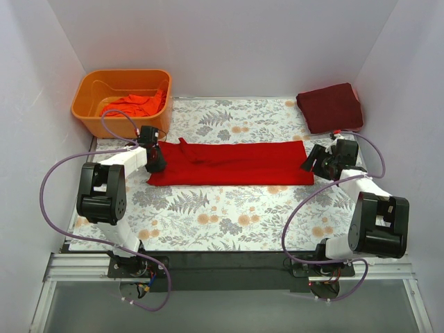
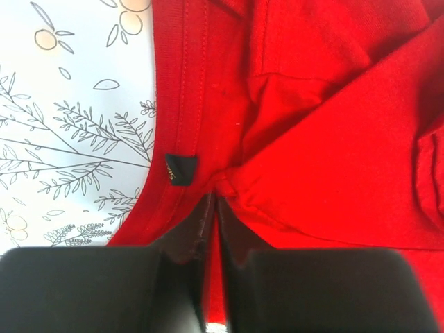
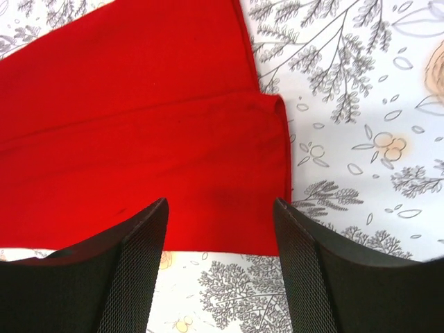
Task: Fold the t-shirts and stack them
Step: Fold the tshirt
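A bright red t-shirt (image 1: 236, 163) lies folded into a long strip across the middle of the flowered table. My left gripper (image 1: 154, 158) is at its left end, shut on a pinch of the red cloth near the collar (image 2: 208, 201). My right gripper (image 1: 310, 164) is open just off the strip's right end; the shirt's corner (image 3: 208, 180) lies between and beyond its fingers, untouched. A dark maroon t-shirt (image 1: 330, 106) lies folded at the back right. Orange-red t-shirts (image 1: 135, 105) lie crumpled in the tub.
An orange plastic tub (image 1: 94, 83) stands at the back left corner. White walls close in the back and both sides. The flowered table cover (image 1: 229, 218) stretches in front of the red strip to the black front rail.
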